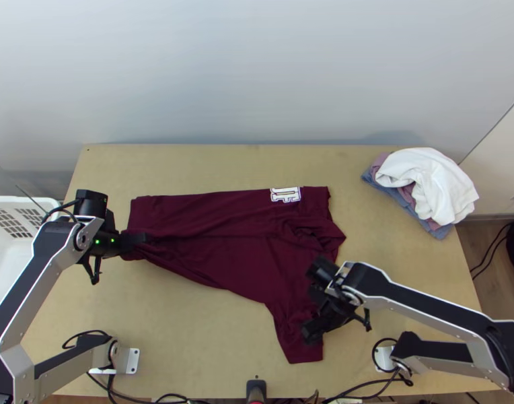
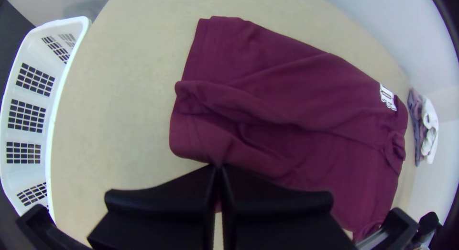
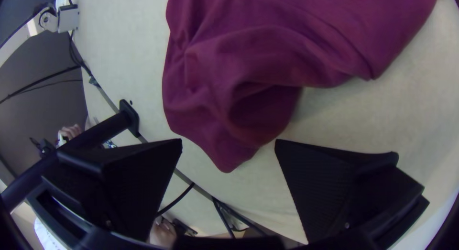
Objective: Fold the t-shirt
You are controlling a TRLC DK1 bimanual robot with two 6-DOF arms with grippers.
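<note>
Light wooden counter [image 1: 190, 323]: maroon cloth t-shirt [image 1: 237, 259] across middle. My left tool [image 2: 218, 166] pinches hem [image 2: 189, 135] toward left edge, likely anchoring it; my right tool [image 3: 228, 141] gapes by sleeve [image 1: 294, 337] toward front edge, presumably to grab.

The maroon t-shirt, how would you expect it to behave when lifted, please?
The maroon t-shirt is probably floppy, given its soft creases. Lifted by the part pinched in the left claw, the rest would likely sag. Lying mostly flat, it seems unlikely to roll.
</note>
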